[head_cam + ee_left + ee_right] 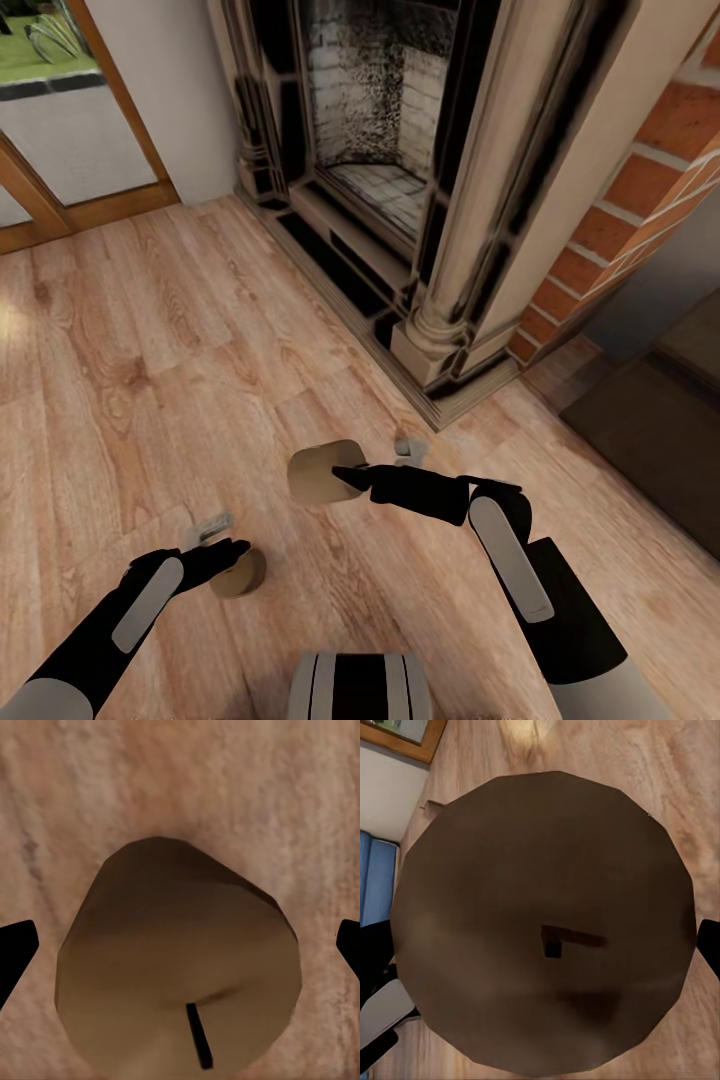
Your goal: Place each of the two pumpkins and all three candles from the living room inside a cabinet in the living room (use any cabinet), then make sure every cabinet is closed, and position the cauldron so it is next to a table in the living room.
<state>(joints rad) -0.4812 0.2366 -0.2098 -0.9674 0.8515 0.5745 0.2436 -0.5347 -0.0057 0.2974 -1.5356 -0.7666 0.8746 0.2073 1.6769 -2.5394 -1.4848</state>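
The left gripper [232, 553] holds 1 candle [240, 574] between its fingers, close over the wood floor [150, 350]. The right gripper [345, 476] grips a 2nd candle [322, 472] – wick end facing its wrist. Ahead of both stands the fireplace [400, 180]; a dark cabinet [660, 440] lies off to the right gripper's outer side.

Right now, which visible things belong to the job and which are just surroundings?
Job:
- stubby beige-grey wax candle in left gripper
- second stubby beige-grey candle in right gripper

Surroundings:
- beige stone fireplace
- red brick wall
- light wooden plank floor
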